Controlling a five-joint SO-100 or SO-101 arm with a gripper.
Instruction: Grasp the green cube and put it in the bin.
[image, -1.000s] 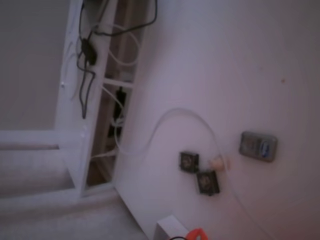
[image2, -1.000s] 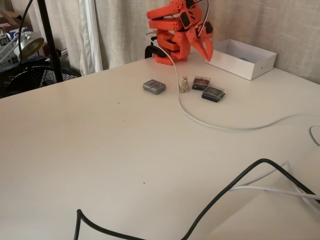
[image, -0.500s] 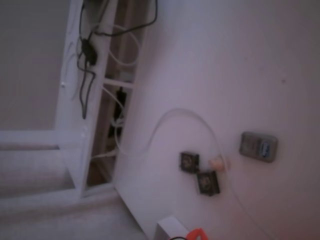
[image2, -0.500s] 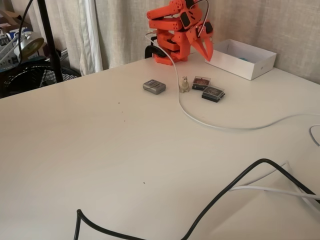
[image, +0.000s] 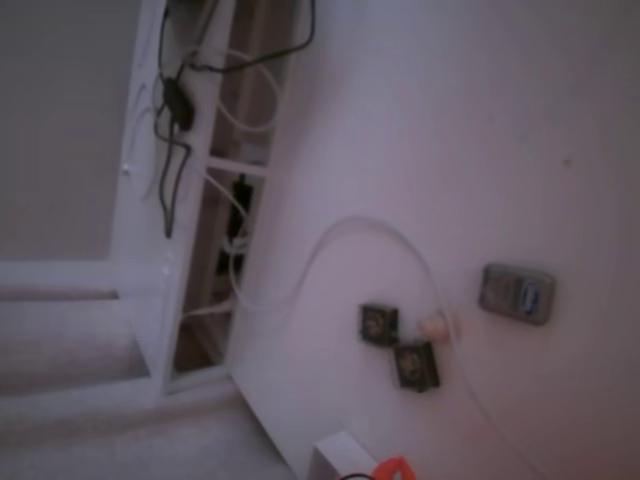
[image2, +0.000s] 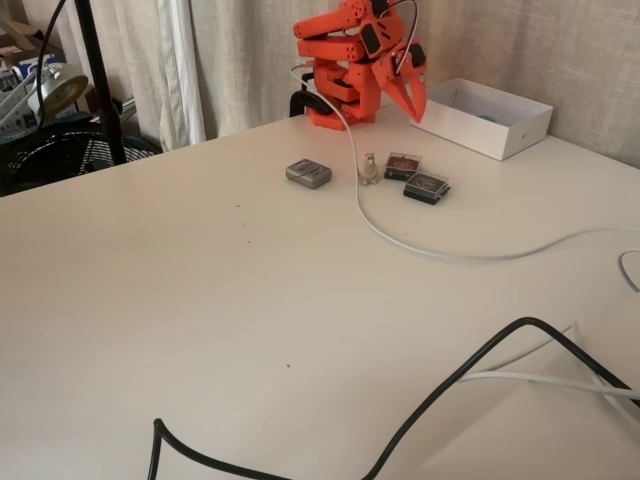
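nothing has moved since the earlier frames. arm folded at the back of the bench (image2: 200, 300), jaws pointing down, apparently closed and empty. green cube (image2: 487, 117) shows only as a teal sliver inside the white bin (image2: 520, 128), so the drop looks done; nothing left but parking. dark square pieces (image2: 425, 187) untouched.

Nothing here can be read. The small grey case (image2: 308, 173) on the tabletop (image2: 250, 300) has a bluish patch on its lid (image: 532, 297), too blurred to make out, and the two dark square pieces (image2: 415, 176) show only smudged markings.
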